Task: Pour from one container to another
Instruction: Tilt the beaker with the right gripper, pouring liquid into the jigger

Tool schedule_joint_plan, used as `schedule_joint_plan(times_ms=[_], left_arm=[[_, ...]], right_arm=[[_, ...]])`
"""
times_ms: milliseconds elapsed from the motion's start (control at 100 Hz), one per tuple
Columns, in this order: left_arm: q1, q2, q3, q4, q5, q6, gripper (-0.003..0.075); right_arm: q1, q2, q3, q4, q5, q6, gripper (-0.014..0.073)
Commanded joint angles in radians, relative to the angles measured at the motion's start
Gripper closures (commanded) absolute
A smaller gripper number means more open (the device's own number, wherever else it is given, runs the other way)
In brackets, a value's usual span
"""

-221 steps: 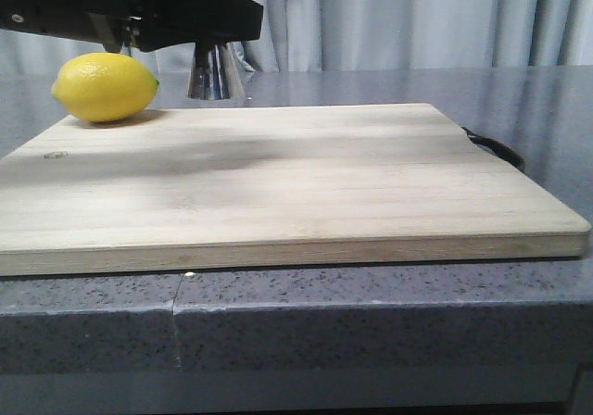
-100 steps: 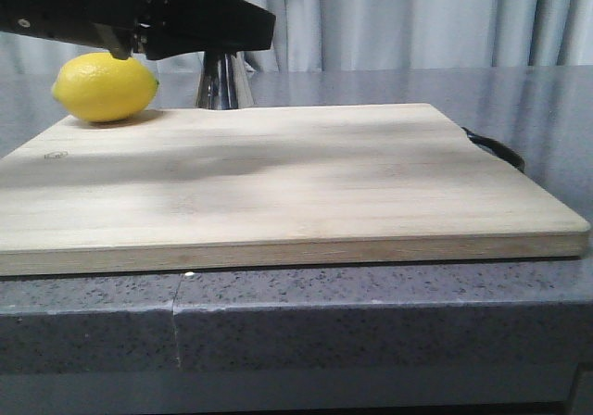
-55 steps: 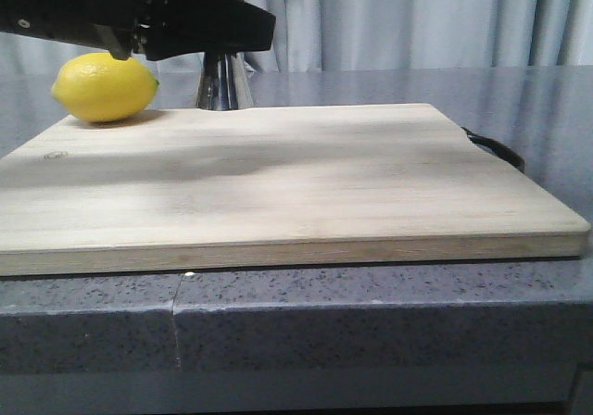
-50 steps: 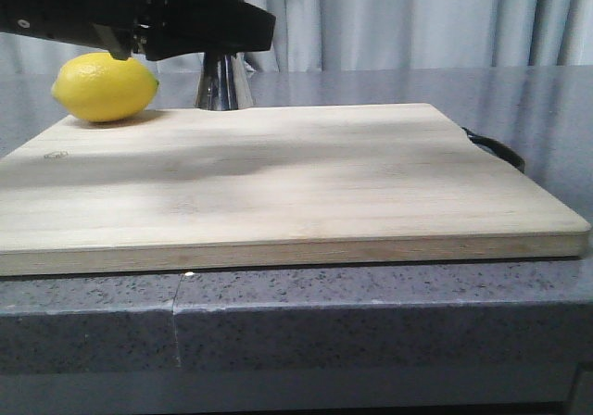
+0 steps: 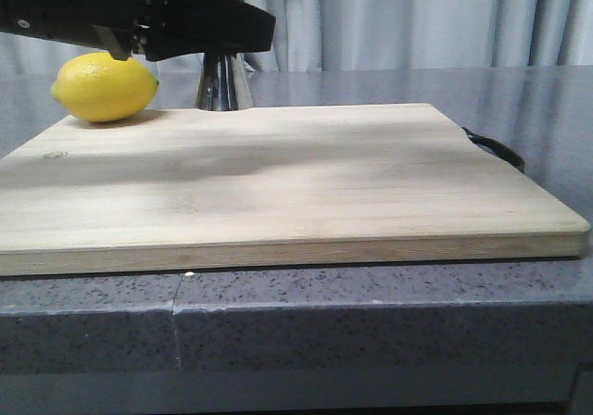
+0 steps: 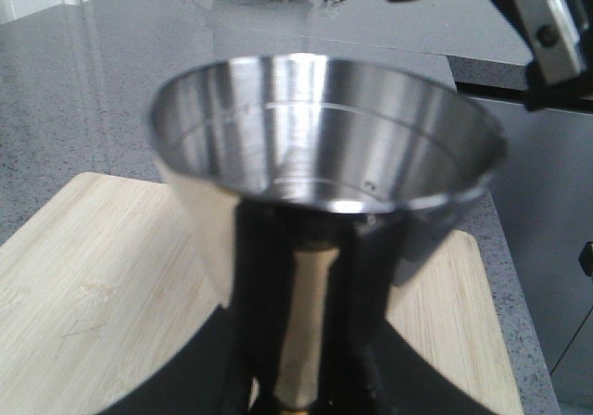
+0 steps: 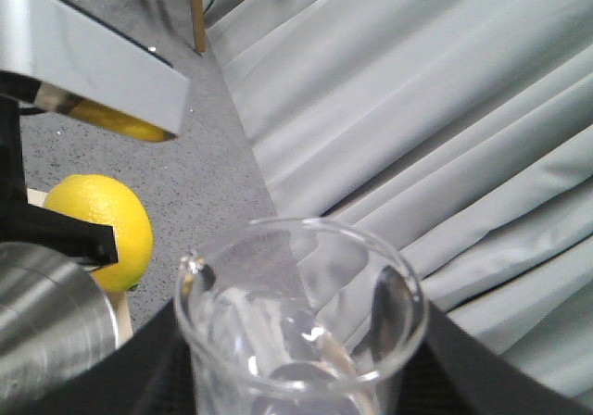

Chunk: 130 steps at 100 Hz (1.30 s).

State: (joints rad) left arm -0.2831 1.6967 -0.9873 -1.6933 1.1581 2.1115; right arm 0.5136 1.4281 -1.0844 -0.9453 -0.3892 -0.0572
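Front view, L to R: a lemon (image 5: 105, 86) sits at the far left corner of a wooden cutting board (image 5: 296, 183) on a grey counter (image 5: 371, 313). Just right of the lemon, the steel jigger (image 5: 222, 81) is held upright in the air above the board, its top hidden by the left arm's black gripper (image 5: 185, 21). Left wrist view shows that gripper's fingers (image 6: 259, 285) clamped round the jigger's (image 6: 324, 146) narrow gold waist, open cup facing up. Right gripper isn't in the front view; its wrist view shows the clear glass beaker (image 7: 301, 313) held between its dark fingers (image 7: 482, 369), tipped well over toward the jigger, with the jigger's cup (image 7: 56, 327) just beside it and lower. The pour depends on that: beaker lip close to and above the jigger mouth, and tilting toward it is already under way. Compared with half a second ago, nothing visible has shifted in the front view.
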Motion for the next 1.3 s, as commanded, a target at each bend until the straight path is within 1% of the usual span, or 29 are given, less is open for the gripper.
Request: schedule_joint_plan(times_ms=[0, 530, 930, 1110, 1290], left_arm=[[-0.009, -0.047, -0.030, -0.067, 0.120, -0.008, 0.0739], [-0.009, -0.047, -0.030, -0.067, 0.120, -0.008, 0.0739], [-0.009, -0.047, -0.030, -0.067, 0.120, -0.008, 0.0739], [-0.009, -0.047, -0.030, -0.067, 0.120, -0.008, 0.0739], [-0.009, -0.047, -0.030, -0.067, 0.120, -0.008, 0.0739]], right_arm=[[0.000, -0.042, -0.037, -0.002, -0.048, -0.004, 0.0360], [0.000, -0.042, -0.037, -0.053, -0.047, -0.004, 0.0360], [0.000, -0.042, -0.037, -0.060, -0.041, -0.004, 0.0360], [0.000, -0.042, -0.037, -0.109, -0.036, -0.004, 0.0360], [0.000, -0.042, -0.037, -0.111, -0.020, -0.004, 0.0360]])
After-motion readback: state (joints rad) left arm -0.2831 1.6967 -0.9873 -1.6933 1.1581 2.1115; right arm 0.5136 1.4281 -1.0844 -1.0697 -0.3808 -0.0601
